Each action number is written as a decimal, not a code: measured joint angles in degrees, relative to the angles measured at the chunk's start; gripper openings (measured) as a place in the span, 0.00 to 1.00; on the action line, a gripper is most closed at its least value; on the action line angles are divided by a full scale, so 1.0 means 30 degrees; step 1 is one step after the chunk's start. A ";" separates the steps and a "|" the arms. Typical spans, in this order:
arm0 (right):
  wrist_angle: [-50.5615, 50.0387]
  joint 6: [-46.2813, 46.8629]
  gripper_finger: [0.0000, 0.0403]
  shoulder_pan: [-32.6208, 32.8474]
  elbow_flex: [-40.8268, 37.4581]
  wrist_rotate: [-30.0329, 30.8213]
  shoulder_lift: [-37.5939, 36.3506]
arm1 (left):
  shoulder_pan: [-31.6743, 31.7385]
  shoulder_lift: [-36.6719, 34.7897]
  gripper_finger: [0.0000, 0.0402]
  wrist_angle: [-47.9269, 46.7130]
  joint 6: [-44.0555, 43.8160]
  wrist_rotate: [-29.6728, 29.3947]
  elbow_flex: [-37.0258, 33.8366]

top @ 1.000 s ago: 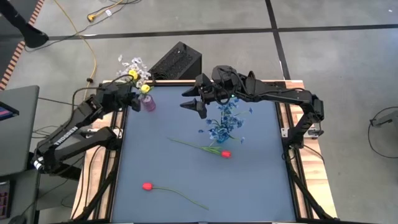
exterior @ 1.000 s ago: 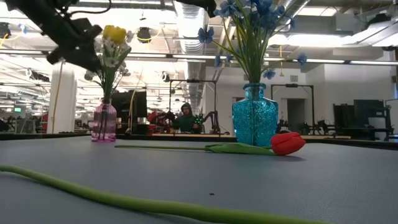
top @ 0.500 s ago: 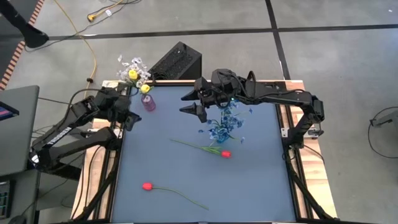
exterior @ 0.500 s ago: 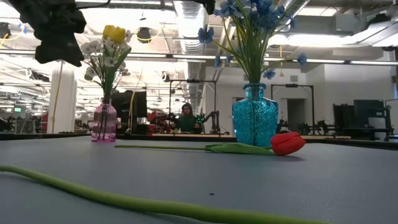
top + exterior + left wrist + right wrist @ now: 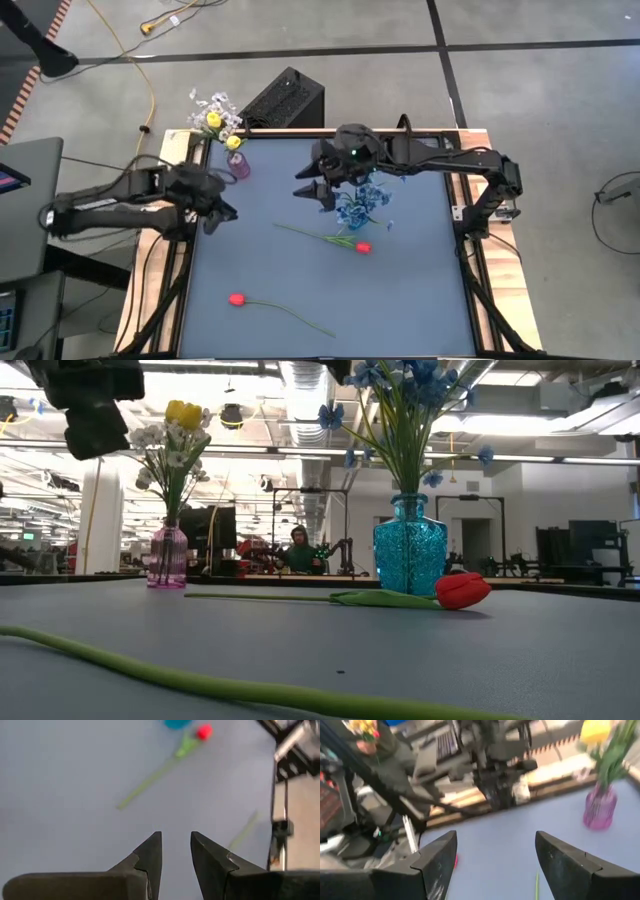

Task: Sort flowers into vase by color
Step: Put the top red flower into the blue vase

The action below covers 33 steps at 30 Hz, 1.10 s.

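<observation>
Two red tulips remain on the bench (image 5: 420, 290): the far tulip (image 5: 362, 246) lies just before the blue vase (image 5: 409, 555), the near tulip (image 5: 237, 298) toward the front left. The pink vase (image 5: 239, 166) holds yellow and white blooms. The left pincer (image 5: 214, 218) hovers empty, jaws a narrow gap apart, over the left side. The right pincer (image 5: 312, 186) stands wide and empty beside the blue sprigs (image 5: 358, 205). Judged light and limp; take a tulip mid-stem, sparing the bud.
</observation>
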 joint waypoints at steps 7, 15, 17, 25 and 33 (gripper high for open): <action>-0.1962 0.0867 0.74 0.1280 0.0000 0.0000 0.0000 | -0.4740 0.2441 0.23 0.4453 0.0689 -0.2208 -0.0998; -0.2263 0.2400 0.74 0.3025 0.0000 0.0016 0.0000 | -0.6640 0.7720 0.23 0.9421 0.6560 -0.5245 -0.1172; -0.2579 0.2778 0.74 0.3428 0.0000 0.0064 0.0000 | -0.6566 0.9180 0.23 1.0216 0.7330 -0.5512 -0.1172; -0.4124 0.4230 0.74 0.5005 0.0000 0.0627 -0.0058 | -0.4657 1.5330 0.23 1.4791 0.9631 -0.3746 -0.1172; -0.5753 0.4780 0.74 0.6432 -0.0007 0.3932 -0.1791 | -0.2951 1.9976 0.28 1.7398 1.0973 -0.2702 -0.0572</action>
